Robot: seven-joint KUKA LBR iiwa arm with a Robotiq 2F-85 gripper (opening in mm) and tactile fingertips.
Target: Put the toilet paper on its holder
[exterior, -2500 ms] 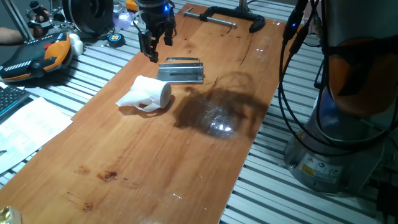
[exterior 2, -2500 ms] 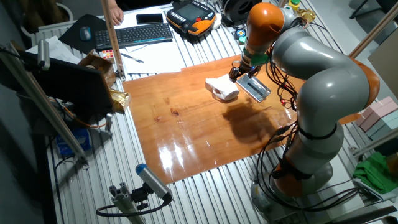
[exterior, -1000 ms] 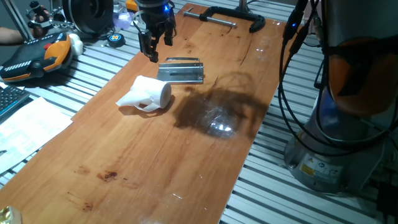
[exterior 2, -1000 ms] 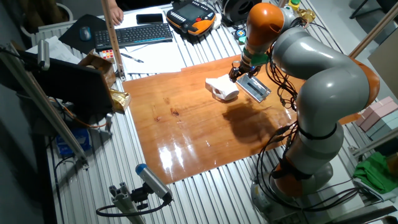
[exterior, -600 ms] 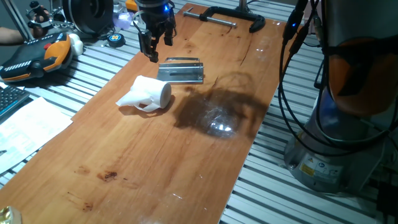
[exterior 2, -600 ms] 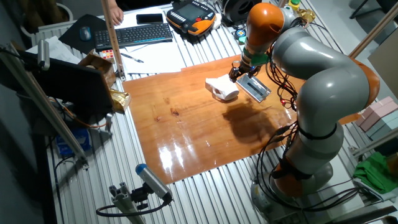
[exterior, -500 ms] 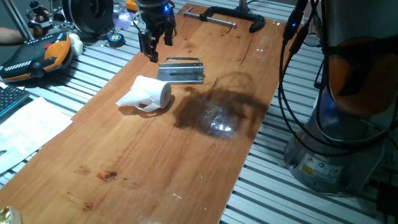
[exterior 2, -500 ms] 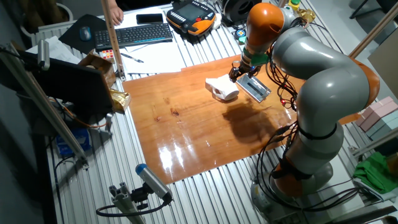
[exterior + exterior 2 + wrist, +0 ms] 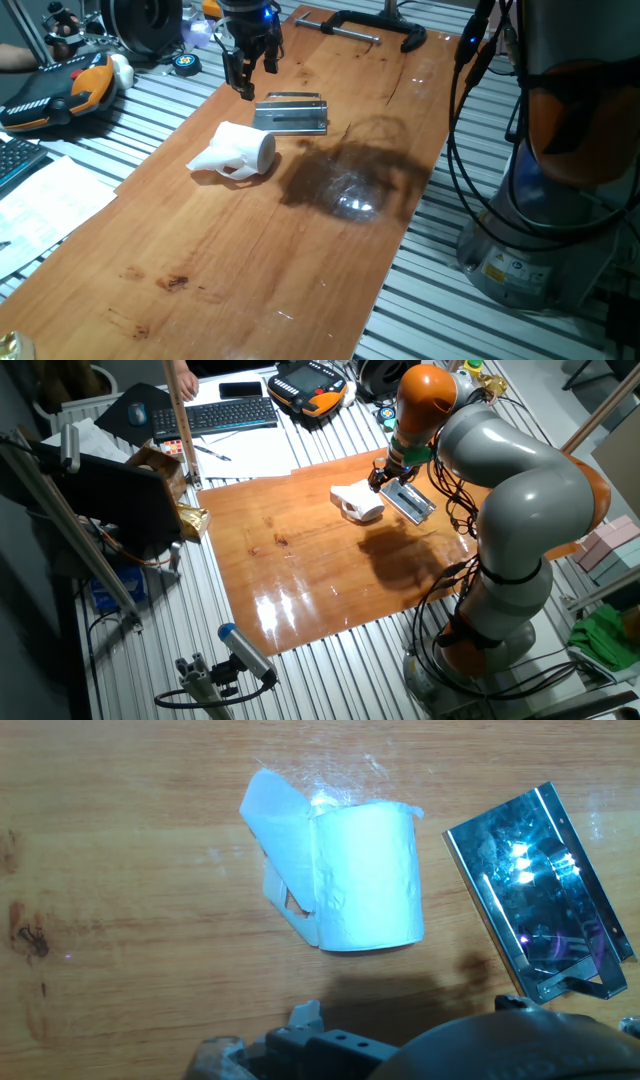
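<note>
**Gripper hangs above the board, roll and holder lie apart**

The toilet paper point(image 9: 238, 151) lies on its side on the wooden board point(image 9: 300, 250), with a loose sheet spreading out from one end. It touches nothing but the wood. Just beside it, toward the far end of the board, the holder point(image 9: 291, 112) lies flat, a shiny grey metal plate with a thin bar along one edge. There is a small strip of bare wood between the roll and the holder.

The gripper point(image 9: 246, 72) hangs high over the board near the gap between the roll and the holder, its dark fingers pointing down. The fingers stand wide open and they hold nothing. In the hand view the roll point(image 9: 355, 875) is in the middle and the holder point(image 9: 540, 895) is to its right, reflecting the lamps; only the base of the hand shows at the bottom edge.

At the far end of the board lies a long black clamp point(image 9: 365, 25). On the slatted table point(image 9: 450, 320) to the side I see an orange and black control pad point(image 9: 55, 90), a keyboard point(image 9: 215, 415) and some white printed sheets point(image 9: 40, 210).
</note>
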